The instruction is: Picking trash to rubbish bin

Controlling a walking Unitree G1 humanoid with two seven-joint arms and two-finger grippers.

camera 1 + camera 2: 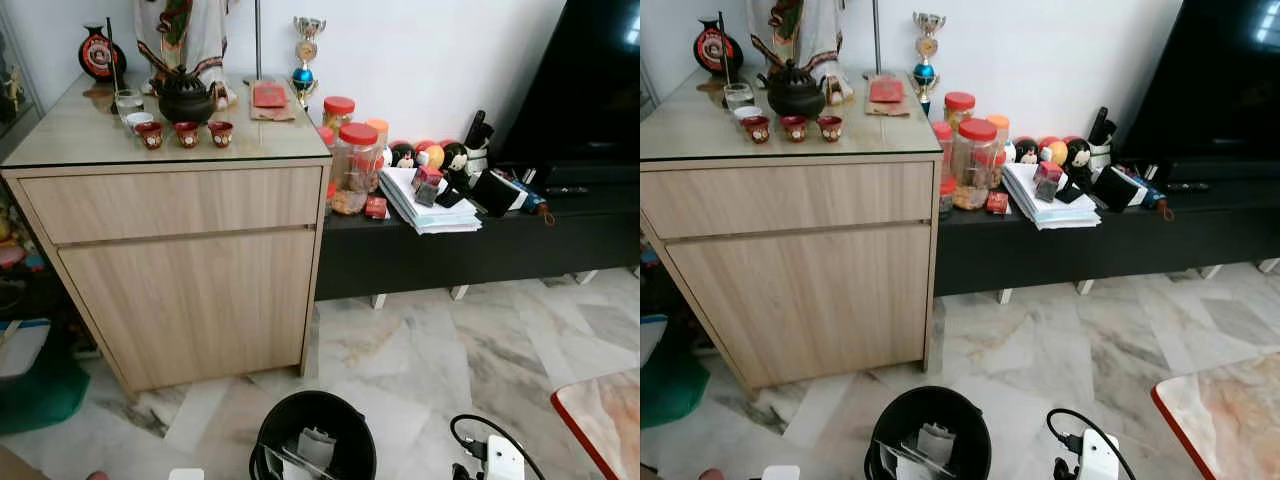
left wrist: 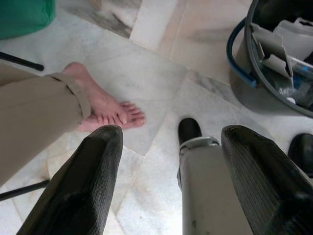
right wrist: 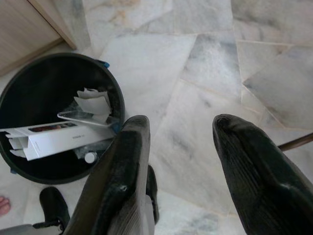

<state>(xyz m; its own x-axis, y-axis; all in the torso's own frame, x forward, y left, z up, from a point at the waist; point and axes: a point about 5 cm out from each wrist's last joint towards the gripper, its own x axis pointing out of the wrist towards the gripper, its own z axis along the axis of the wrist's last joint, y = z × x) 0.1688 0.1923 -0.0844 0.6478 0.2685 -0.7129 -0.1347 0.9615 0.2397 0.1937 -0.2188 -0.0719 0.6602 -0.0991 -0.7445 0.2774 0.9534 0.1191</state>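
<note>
Both pincers hang open and empty over marble floor (image 1: pixel 450 350): left pincer (image 2: pixel 171 181) near a person's bare foot (image 2: pixel 110 110), right pincer (image 3: pixel 183 171) beside black rubbish bin (image 1: pixel 315 435), bottom centre, holding paper trash (image 3: pixel 63 137). Mid-left, wooden cabinet (image 1: pixel 180 270) with glass tabletop (image 1: pixel 80 130) carrying teapot (image 1: pixel 186 97) and cups. Upper right, low black shelf (image 1: pixel 470 250) with jars (image 1: pixel 357 165), papers, TV (image 1: pixel 580 80).

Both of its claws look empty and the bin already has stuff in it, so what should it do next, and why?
Probably turn to look for more trash. Both the left gripper and right gripper hang open and empty above the marble floor, and the bin already holds paper and boxes.
</note>
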